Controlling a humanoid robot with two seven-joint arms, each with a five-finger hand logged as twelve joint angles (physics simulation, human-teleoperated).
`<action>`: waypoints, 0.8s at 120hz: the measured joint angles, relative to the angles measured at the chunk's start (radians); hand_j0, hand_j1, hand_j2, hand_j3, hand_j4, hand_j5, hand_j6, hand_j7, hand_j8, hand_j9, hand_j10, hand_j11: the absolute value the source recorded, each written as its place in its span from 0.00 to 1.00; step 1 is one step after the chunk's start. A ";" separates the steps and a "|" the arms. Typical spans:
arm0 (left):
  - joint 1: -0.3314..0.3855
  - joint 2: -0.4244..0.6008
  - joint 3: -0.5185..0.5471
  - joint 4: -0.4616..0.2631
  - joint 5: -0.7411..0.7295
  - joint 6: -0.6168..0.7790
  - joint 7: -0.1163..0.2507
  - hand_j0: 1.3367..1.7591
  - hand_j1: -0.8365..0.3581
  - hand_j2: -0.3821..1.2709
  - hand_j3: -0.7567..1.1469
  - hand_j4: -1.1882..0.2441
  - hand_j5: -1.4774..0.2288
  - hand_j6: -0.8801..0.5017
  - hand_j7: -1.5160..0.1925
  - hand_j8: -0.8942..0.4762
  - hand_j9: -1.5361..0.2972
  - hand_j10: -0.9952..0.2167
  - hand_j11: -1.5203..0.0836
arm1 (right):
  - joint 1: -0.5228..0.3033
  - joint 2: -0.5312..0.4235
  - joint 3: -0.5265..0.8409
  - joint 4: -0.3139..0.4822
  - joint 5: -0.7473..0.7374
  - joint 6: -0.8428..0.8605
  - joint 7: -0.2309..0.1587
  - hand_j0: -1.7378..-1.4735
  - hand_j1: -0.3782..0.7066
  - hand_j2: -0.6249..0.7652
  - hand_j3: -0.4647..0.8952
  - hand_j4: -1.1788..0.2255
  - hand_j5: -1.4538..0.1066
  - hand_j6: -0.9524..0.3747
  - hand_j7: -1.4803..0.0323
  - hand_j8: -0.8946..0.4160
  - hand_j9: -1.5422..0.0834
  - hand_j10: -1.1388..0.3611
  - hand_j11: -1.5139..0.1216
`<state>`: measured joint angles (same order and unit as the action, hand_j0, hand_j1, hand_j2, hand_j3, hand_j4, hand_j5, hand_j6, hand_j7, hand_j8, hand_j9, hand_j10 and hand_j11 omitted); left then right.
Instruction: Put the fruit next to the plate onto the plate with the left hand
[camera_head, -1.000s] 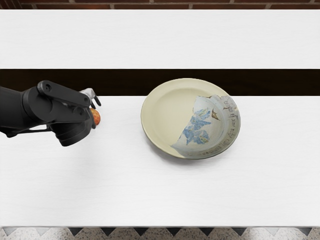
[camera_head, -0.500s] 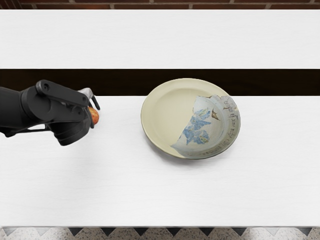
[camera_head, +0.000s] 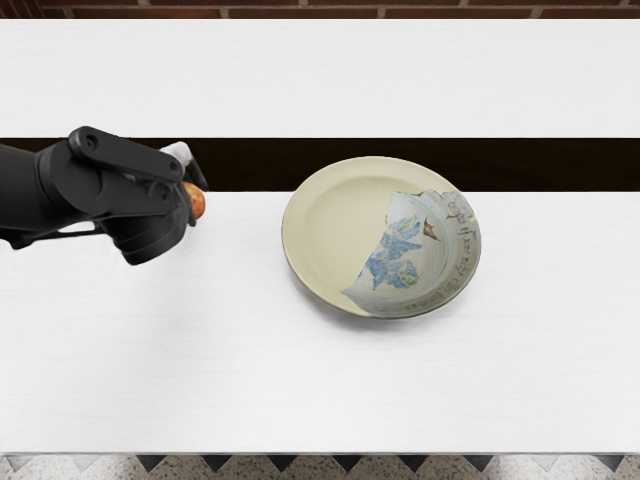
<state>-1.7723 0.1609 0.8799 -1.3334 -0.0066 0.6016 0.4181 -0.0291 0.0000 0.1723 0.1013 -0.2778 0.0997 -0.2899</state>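
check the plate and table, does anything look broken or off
The plate looks odd: a blue-printed patch with a jagged edge covers only its right side, like a broken shard, while the rest is plain cream. Nothing is spilled. The fruit is held in the left hand, left of the plate.

I see only a small orange-red sliver of the fruit (camera_head: 196, 204). The rest sits behind the left robot hand (camera_head: 150, 222) closed around it, so I cannot name its kind. The arm runs off the left edge. The writing along the rim of the plate (camera_head: 330, 215) is too small to read. The bench (camera_head: 300, 380) is cut off at both sides.
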 joint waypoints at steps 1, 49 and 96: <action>-0.002 -0.003 0.000 0.000 0.000 0.000 0.000 0.75 0.49 0.38 0.40 0.39 0.35 0.31 0.38 0.32 0.37 0.29 0.42 | 0.000 0.000 0.000 0.000 0.000 0.000 0.000 0.30 0.03 0.45 0.34 0.84 0.93 0.72 0.98 0.68 0.95 0.76 0.93; -0.094 -0.101 -0.003 0.000 -0.055 0.000 -0.001 0.76 0.47 0.40 0.40 0.39 0.35 0.31 0.39 0.33 0.37 0.29 0.42 | 0.000 0.000 0.000 0.000 0.000 0.000 0.000 0.30 0.03 0.45 0.34 0.84 0.93 0.72 0.98 0.68 0.95 0.76 0.93; -0.162 -0.161 -0.019 0.000 -0.099 0.001 0.000 0.76 0.46 0.42 0.40 0.40 0.35 0.32 0.39 0.33 0.38 0.29 0.42 | 0.000 0.000 0.000 0.000 0.000 0.000 0.000 0.30 0.03 0.45 0.34 0.84 0.93 0.72 0.98 0.68 0.95 0.76 0.93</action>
<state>-1.9344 0.0000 0.8608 -1.3335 -0.1053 0.6029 0.4176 -0.0291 0.0000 0.1725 0.1013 -0.2780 0.0997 -0.2899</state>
